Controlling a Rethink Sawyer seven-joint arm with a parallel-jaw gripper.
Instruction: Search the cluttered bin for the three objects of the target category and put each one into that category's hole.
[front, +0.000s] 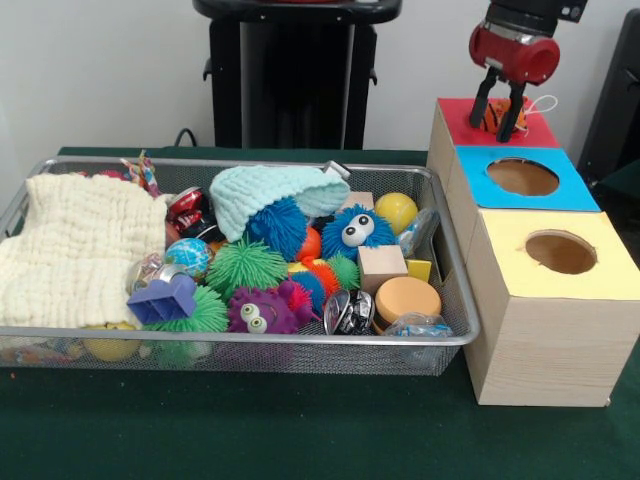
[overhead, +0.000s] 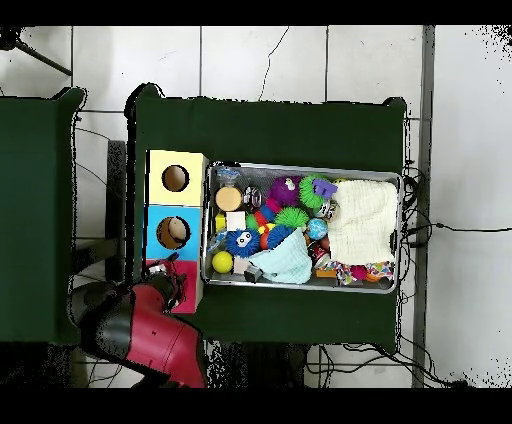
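My gripper (front: 498, 112) hangs over the red-topped box (front: 545, 132) at the far end of the row of boxes, and its fingers (front: 483, 100) hold a small orange striped toy (front: 498, 116) just above the box top. A white string loop (front: 541, 101) trails from the toy to the right. From overhead the red arm covers most of the red box (overhead: 191, 297), and the gripper itself is hard to make out. The wire bin (front: 250, 340) is full of toys: spiky rubber balls, a blue furry ball with eyes (front: 355, 231), a yellow ball (front: 396, 211) and a wooden cube (front: 381, 267).
A blue-topped box (front: 523, 177) and a yellow-topped box (front: 561, 252), each with a round hole, stand in line beside the bin. A cream cloth (front: 75, 250) fills the bin's left end and a mint knitted hat (front: 270, 195) lies at its back.
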